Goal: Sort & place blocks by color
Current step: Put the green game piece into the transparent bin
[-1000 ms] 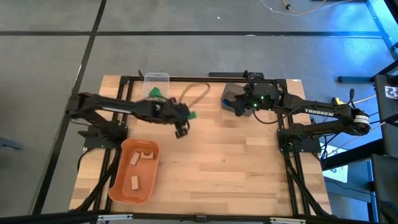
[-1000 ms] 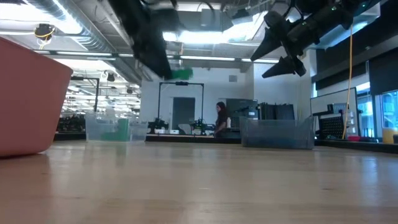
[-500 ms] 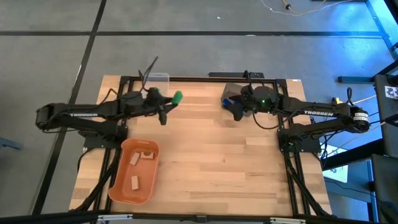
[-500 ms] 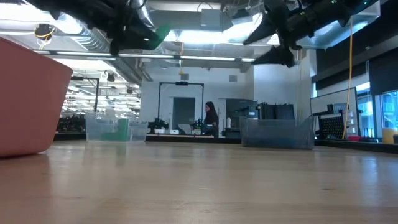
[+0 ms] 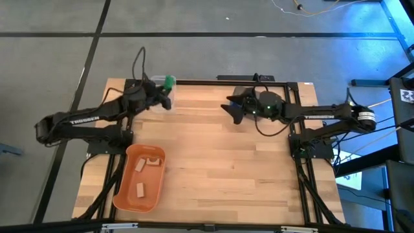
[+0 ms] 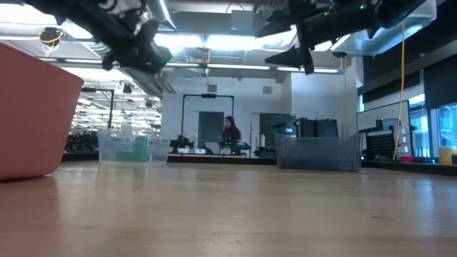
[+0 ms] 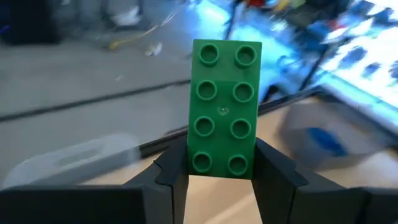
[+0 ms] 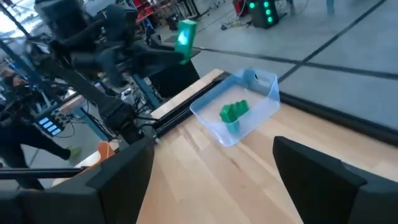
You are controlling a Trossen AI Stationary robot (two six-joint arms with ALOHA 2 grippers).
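Observation:
My left gripper (image 5: pixel 166 87) is raised at the table's far left and is shut on a green two-by-four brick (image 7: pixel 224 106). It hovers by the clear bin (image 5: pixel 162 84). That bin (image 8: pixel 239 109) holds another green block (image 8: pixel 233 112) on its floor. My right gripper (image 5: pixel 231 110) is open and empty, raised over the far middle of the table. In its wrist view its fingers (image 8: pixel 124 180) stand wide apart. Tan blocks (image 5: pixel 147 162) lie in the orange tub (image 5: pixel 129 194). My left gripper pinches the green brick by its long sides at one end (image 7: pixel 214 163), one finger (image 7: pixel 174 168) on each side. The fingers lie along the brick, and most of it juts out past the fingertips. It is lifted clear of the table, studs facing the wrist camera.
The dark grey bin (image 6: pixel 318 153) stands at the far edge, mostly under my right arm in the high view; something blue (image 7: pixel 323 140) lies in it. The orange tub (image 6: pixel 36 114) sits near the left near corner. A person (image 6: pixel 230 135) walks in the room behind.
My left gripper has carried the green brick from the middle of the table up and toward the far left, to the clear bin, still shut on it. My right gripper has shifted a little toward the table's left, away from the grey bin.

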